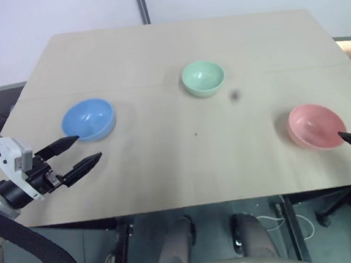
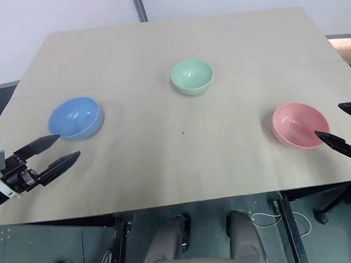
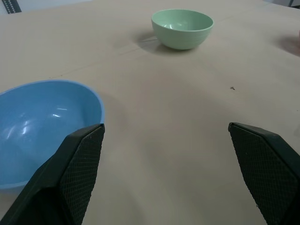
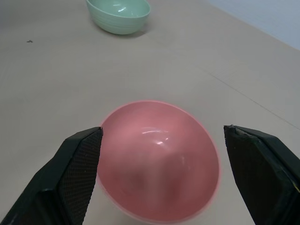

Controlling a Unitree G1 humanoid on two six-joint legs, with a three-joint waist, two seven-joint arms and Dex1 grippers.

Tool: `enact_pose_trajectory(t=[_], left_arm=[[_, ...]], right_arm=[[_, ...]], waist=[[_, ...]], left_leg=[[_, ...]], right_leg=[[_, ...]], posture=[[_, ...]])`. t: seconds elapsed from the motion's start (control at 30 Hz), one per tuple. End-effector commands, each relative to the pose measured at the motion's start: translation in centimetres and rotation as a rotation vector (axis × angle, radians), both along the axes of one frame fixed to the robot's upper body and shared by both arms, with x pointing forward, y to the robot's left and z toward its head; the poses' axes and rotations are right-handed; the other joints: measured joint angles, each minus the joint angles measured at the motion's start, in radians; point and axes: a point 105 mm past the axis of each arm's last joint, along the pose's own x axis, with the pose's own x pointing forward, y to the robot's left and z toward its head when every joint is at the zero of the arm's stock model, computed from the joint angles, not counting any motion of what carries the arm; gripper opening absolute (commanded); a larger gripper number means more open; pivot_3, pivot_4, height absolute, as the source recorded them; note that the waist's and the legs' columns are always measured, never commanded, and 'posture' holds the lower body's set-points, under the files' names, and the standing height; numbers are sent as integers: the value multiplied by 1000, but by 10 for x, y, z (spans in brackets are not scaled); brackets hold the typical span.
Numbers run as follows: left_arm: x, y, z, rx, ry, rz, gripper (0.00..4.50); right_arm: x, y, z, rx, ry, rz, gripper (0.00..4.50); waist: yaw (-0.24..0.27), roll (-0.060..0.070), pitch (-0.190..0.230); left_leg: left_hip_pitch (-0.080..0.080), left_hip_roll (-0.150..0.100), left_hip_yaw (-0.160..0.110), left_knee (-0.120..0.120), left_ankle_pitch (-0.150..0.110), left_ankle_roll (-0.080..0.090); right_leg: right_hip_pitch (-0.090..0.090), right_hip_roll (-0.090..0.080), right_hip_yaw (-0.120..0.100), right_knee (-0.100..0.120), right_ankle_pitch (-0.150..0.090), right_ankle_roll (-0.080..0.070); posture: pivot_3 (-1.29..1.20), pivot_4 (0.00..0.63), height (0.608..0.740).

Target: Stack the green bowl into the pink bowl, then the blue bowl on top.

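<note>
Table [image 1: 166, 169] carries three bowls, all separate, nothing stacked; both steps remain. Blue bowl [image 1: 88, 119] at left, green bowl [image 1: 203, 78] far centre, pink bowl [image 1: 315, 126] at right, well apart. Left gripper [image 1: 78, 152] just beside blue, jaws wide, empty. Right gripper [image 2: 342, 126] at pink's rim, jaws wide, empty.

Bowls: green bowl [image 1: 203, 78], pink bowl [image 1: 315, 126], blue bowl [image 1: 88, 119] — smooth, glossy
Table [image 1: 165, 157]: pale wood-look — matt
</note>
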Motion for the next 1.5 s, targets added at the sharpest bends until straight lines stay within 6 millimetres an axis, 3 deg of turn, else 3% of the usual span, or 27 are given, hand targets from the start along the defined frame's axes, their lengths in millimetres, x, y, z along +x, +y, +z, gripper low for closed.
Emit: enact_pose_trajectory(t=[0.03,0.33,0.43,0.67,0.83,1.0,1.2,1.33,1.4,1.5], left_arm=[[-1,2,15,26,-40,-6,4465],[6,-14,30,-41,-113,-96,4465],[4,-31,38,-59,-146,-202,4465],[4,-82,40,-99,-175,-412,4465],[4,-106,41,-124,-201,-467,4465],[1,-110,41,-130,-197,-493,4500],[-5,-111,49,-180,-215,-556,4500],[-4,-110,48,-202,-215,-544,4500],[1,-104,38,-193,-201,-493,4500],[7,-91,18,-161,-170,-406,4500]], right_arm=[[2,11,11,-25,-39,32,4500],[15,23,9,2,-38,-9,4500],[17,38,1,26,0,17,4500],[25,81,-32,44,167,50,4500],[35,81,-62,21,278,-42,4500],[45,70,-78,-6,306,-96,2878],[52,70,-73,-36,261,-100,37],[58,75,-67,-97,186,-72,37],[60,98,-62,-39,178,5,37],[61,152,-57,-9,128,186,37]], waist=[[0,0,0],[0,-1,0],[0,-1,0],[0,-1,0],[0,-2,0],[0,-2,0],[-3,-3,-1],[-2,-5,-3],[-6,-5,-3],[-11,-5,-3]], left_leg=[[0,0,0,0,0,0],[1,1,2,2,0,0],[1,1,2,2,0,0],[1,1,3,2,0,0],[1,0,3,4,0,0],[1,-1,4,4,0,0],[2,0,4,4,0,0],[2,2,4,5,0,0],[2,2,4,5,0,0],[3,5,7,4,0,0]], right_leg=[[0,0,0,0,0,0],[0,1,2,0,0,0],[0,1,2,0,0,0],[0,1,3,1,1,1],[1,2,3,1,2,1],[0,3,4,1,2,1],[0,6,4,1,3,1],[1,8,5,1,4,-1],[1,8,5,1,4,-1],[0,11,8,1,5,-2]], posture=[[0,150,740],[0,150,740],[0,150,740],[0,150,740],[0,150,740],[0,150,740],[0,150,740],[0,150,740],[0,150,740],[0,150,740]])
